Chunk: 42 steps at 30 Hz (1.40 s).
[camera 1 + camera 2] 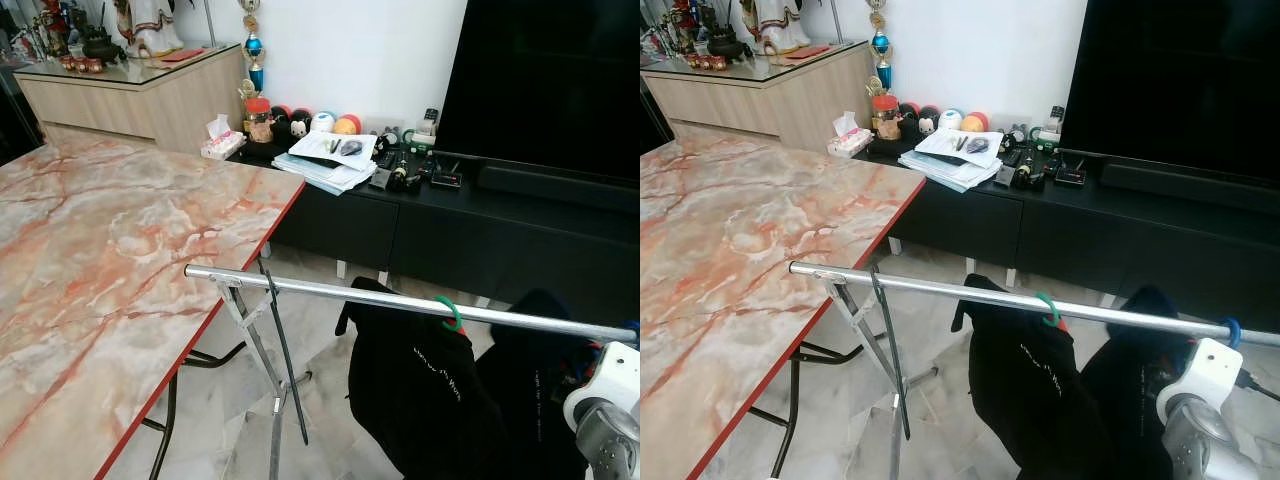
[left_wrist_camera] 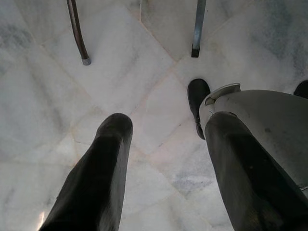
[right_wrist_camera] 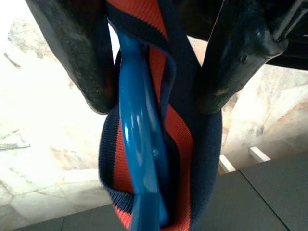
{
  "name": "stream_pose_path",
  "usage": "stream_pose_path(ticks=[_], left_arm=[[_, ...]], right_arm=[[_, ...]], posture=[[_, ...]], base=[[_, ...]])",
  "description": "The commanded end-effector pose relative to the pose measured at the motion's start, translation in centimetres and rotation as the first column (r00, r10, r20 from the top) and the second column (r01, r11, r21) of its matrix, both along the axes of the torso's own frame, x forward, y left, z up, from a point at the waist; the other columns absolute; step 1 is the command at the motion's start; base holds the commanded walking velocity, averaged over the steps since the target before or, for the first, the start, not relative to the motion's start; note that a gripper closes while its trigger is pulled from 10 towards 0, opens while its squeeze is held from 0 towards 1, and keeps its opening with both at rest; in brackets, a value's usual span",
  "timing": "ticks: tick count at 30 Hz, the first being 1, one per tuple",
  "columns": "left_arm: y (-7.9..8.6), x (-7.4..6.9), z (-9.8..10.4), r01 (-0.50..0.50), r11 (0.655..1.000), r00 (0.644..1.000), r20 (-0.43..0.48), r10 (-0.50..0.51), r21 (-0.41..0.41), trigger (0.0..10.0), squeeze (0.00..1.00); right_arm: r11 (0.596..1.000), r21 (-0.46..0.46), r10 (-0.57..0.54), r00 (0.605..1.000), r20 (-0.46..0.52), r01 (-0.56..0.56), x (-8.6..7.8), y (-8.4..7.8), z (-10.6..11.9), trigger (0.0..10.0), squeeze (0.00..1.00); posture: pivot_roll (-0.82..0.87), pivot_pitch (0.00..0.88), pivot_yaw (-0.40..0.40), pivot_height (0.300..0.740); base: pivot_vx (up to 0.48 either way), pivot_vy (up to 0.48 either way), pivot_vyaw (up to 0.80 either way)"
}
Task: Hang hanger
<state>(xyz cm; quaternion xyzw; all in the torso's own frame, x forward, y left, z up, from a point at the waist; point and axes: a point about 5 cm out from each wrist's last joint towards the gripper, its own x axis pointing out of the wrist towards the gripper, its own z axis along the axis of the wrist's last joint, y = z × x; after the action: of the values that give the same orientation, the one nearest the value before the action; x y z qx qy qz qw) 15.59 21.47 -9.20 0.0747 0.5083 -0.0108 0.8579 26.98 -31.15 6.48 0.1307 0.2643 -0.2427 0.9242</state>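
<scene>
There is pale lettering on the black garment [image 1: 425, 390] that hangs from the metal rail [image 1: 400, 300], but it is too small and blurred to read. The papers [image 1: 330, 160] stacked on the black TV cabinet [image 1: 400, 215] show no print that can be made out. No other text, brand, number or sign can be read.

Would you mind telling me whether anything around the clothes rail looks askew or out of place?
Nothing looks damaged or spilled. The metal rail carries a black garment on a green hanger. The right gripper is open around a blue hanger with a red-and-navy collar draped over it; its hook sits at the rail.
</scene>
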Motion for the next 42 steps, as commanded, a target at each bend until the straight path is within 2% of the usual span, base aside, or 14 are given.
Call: stream_pose_path(ticks=[1,6,8,9,10,13,17,20,28,33,36,42], left_arm=[[0.5,-0.4,-0.1,0.005,1.000,1.000,-0.021,-0.005,0.009,10.0,0.00],[0.5,-0.4,-0.1,0.005,1.000,1.000,-0.020,-0.005,0.012,10.0,0.00],[0.5,-0.4,-0.1,0.005,1.000,1.000,-0.019,-0.005,0.012,10.0,0.00],[0.5,-0.4,-0.1,0.005,1.000,1.000,-0.019,-0.005,0.012,10.0,0.00],[0.5,-0.4,-0.1,0.006,1.000,1.000,-0.019,-0.005,0.012,10.0,0.00],[0.6,-0.4,-0.1,0.009,1.000,1.000,-0.021,-0.009,0.013,10.0,0.00],[0.6,-0.4,0.0,0.016,1.000,1.000,-0.023,-0.016,0.010,10.0,0.00],[0.6,-0.4,0.0,0.018,1.000,1.000,-0.024,-0.018,0.009,10.0,0.00],[0.5,-0.3,0.0,0.019,1.000,1.000,-0.025,-0.019,0.007,10.0,0.00],[0.6,-0.3,0.0,0.019,1.000,1.000,-0.025,-0.019,0.010,10.0,0.00],[0.6,-0.3,0.0,0.020,1.000,1.000,-0.023,-0.020,0.013,10.0,0.00],[0.7,-0.3,0.0,0.024,1.000,0.999,-0.023,-0.023,0.017,10.0,0.00]], right_arm=[[0.999,0.032,0.016,1.000,-0.023,-0.015,-0.2,0.5,-0.7,10.0,0.00],[0.999,0.040,0.025,1.000,-0.013,-0.025,-0.1,0.7,-0.8,10.0,0.00],[0.999,0.039,0.025,0.999,0.042,-0.027,0.3,0.8,-0.2,10.0,0.00],[0.999,0.025,0.021,0.994,0.105,-0.024,0.7,0.9,0.8,10.0,0.00],[1.000,0.021,0.021,0.993,0.117,-0.023,0.8,0.9,1.0,10.0,0.00],[1.000,0.025,0.012,0.995,0.096,-0.015,0.4,1.3,1.0,10.0,0.00],[0.998,0.059,-0.005,1.000,0.011,0.004,-1.0,2.0,-0.7,10.0,0.00],[0.997,0.075,-0.018,1.000,-0.023,0.020,-1.5,2.0,-1.5,10.0,0.00],[0.996,0.080,0.032,0.999,-0.014,-0.031,-1.0,2.6,-1.3,10.0,0.00],[0.998,0.060,-0.024,1.000,0.012,0.024,-0.7,1.8,-0.7,10.0,0.00],[0.996,0.028,-0.092,0.991,0.101,0.090,-0.1,0.7,0.6,10.0,0.00],[0.994,0.001,-0.110,0.980,0.166,0.111,0.8,0.4,1.8,10.0,0.00]], posture=[[0.05,0.000,0.047,0.740],[0.06,0.000,0.048,0.740],[0.06,0.000,0.049,0.740],[0.06,0.000,0.050,0.740],[0.06,0.000,0.050,0.740],[0.05,0.000,0.053,0.740],[0.05,0.000,0.055,0.740],[0.05,0.000,0.056,0.740],[0.05,0.000,0.054,0.740],[0.05,0.000,0.056,0.740],[0.05,0.000,0.056,0.740],[0.05,0.000,0.059,0.740]], base=[[0.000,0.000,0.00],[0.000,0.000,0.00],[0.000,0.000,0.00],[0.000,0.000,0.00],[0.000,0.000,0.00],[0.000,0.000,0.00],[0.000,0.000,0.00],[0.000,0.000,0.00],[0.000,0.000,0.00],[0.000,0.000,0.00],[0.000,0.000,0.00],[0.000,0.000,0.00]])
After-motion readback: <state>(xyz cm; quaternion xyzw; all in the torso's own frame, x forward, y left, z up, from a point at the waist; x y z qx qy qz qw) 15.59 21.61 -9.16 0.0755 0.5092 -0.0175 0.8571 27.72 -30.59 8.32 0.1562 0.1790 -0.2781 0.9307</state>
